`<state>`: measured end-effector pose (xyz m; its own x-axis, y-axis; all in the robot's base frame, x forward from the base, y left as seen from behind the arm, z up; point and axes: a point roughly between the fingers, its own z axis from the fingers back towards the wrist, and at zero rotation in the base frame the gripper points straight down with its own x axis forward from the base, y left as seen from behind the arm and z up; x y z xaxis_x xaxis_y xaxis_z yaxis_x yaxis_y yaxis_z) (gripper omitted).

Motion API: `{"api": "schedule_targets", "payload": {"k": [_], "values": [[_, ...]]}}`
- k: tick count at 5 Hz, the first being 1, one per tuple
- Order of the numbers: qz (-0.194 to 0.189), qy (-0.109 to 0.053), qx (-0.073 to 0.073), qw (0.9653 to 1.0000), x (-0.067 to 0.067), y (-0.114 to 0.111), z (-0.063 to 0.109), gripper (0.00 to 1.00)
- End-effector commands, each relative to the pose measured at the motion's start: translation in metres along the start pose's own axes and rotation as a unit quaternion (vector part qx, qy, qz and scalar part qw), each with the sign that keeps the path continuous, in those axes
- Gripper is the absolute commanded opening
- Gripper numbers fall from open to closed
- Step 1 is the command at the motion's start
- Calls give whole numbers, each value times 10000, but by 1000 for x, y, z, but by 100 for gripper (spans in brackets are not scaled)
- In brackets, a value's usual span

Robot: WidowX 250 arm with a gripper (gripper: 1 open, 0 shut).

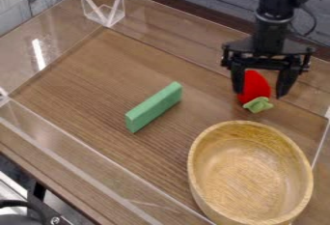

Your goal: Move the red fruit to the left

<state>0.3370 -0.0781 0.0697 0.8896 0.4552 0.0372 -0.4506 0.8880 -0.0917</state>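
The red fruit (258, 90) is found at the right side of the wooden table (103, 74), just beyond the far rim of the wooden bowl (252, 179). Its green cap is turned toward the bowl, and the red body is tilted up and away from it. The fruit is seen resting on the table, between the two dark fingers of the pincer (265, 76).

The pincer is pointed straight down over the fruit, with its jaws spread wide. One finger (237, 80) is seen to the left of the fruit, the other to its right. A gap shows on the right side; whether the left finger touches the fruit cannot be told. The upper part of the fruit is partly hidden by the pincer's crossbar. No grip is seen.

A green block (153, 106) is noted lying flat near the middle of the table, well apart from the fruit, to its left. Clear plastic walls (100, 9) are noted around the table.
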Motion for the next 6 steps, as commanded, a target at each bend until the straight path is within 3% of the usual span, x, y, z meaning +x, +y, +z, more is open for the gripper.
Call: {"api": "schedule_targets", "payload": {"k": [1, 3, 4, 5, 6], "values": [[560, -265, -78, 9980, 6, 8, 8, 100], [843, -368, -183, 9956, 6, 2, 20, 100], [820, -407, -223, 9955, 5, -17, 21, 100], [884, -415, -208, 9950, 6, -28, 13, 0], [951, -405, -254, 9943, 8, -39, 14, 0]]}}
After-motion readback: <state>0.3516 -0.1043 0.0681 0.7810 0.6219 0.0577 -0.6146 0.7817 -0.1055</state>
